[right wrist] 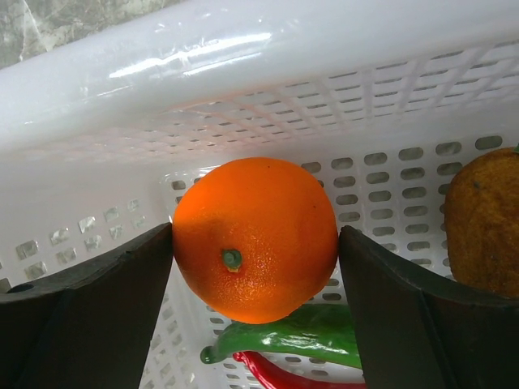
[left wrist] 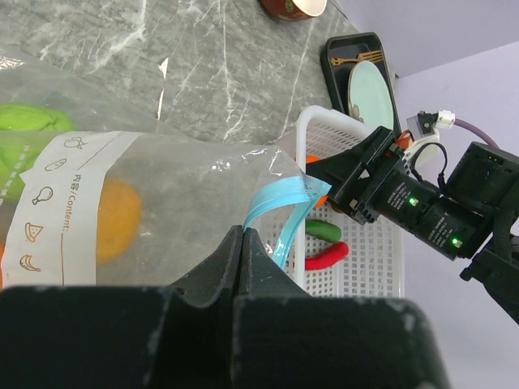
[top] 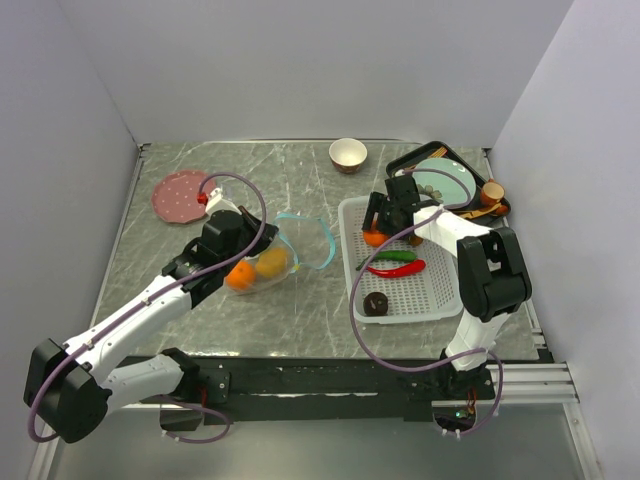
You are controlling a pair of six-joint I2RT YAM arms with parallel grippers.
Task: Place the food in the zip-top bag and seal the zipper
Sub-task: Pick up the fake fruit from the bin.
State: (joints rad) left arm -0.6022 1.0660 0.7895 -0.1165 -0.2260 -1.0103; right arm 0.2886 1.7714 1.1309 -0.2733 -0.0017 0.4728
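The clear zip-top bag (top: 262, 268) lies left of centre with an orange (top: 240, 276) and a yellow-orange fruit (top: 272, 262) inside. Its teal zipper (top: 318, 240) curls open toward the basket. My left gripper (left wrist: 242, 233) is shut on the bag's mouth edge at the zipper (left wrist: 280, 207). The wrist view also shows a green fruit (left wrist: 32, 119) in the bag. My right gripper (right wrist: 255, 243) is closing on the second orange (right wrist: 255, 239) inside the white basket (top: 400, 300). A green chili (right wrist: 300, 340), a red chili (right wrist: 276, 377) and a brown kiwi (right wrist: 482, 223) lie close by. A dark donut piece (top: 376, 304) sits at the basket's near end.
A tan bowl (top: 348, 154) stands at the back centre. A pink plate (top: 180, 195) lies at the back left. A black tray (top: 455, 165) with a pale plate and utensils sits at the back right, behind the basket. Walls close in both sides.
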